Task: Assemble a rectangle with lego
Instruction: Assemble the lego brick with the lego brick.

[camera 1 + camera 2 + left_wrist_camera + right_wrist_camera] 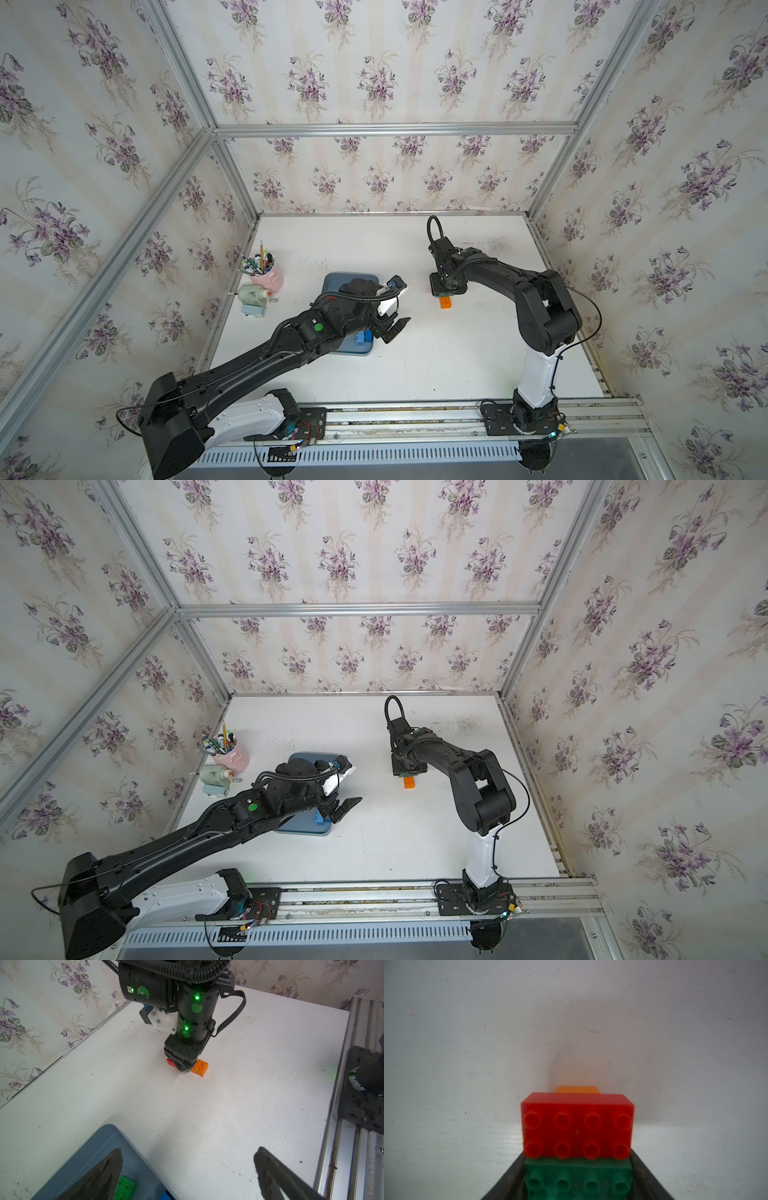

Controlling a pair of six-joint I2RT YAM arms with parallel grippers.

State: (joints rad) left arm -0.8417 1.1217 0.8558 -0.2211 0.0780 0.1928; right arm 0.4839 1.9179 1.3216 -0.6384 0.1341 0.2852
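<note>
Green plastic sits pinched in the right gripper [183, 1067], which points straight down at the white desk [228, 1109]. Its jaws are part-way closed, pressed against both ends of a dark green brick [579, 1182] that lies studs up. Hard against that brick, on the gripper's wrist-camera side, lies a red brick [577, 1126], and an orange edge [577, 1089] shows past it. On the gripper's opposite side an orange brick [200, 1068] lies just beside the fingers; whether the edge belongs to it I cannot tell. Well apart from these, the left gripper [189, 1149] hangs with its jaws spread wide and nothing between them, over the rim of a grey-blue tray [99, 1147]. Below it, inside the tray, lie a bright green brick [125, 1185], partly under one finger, and a blue brick [362, 337].
</note>
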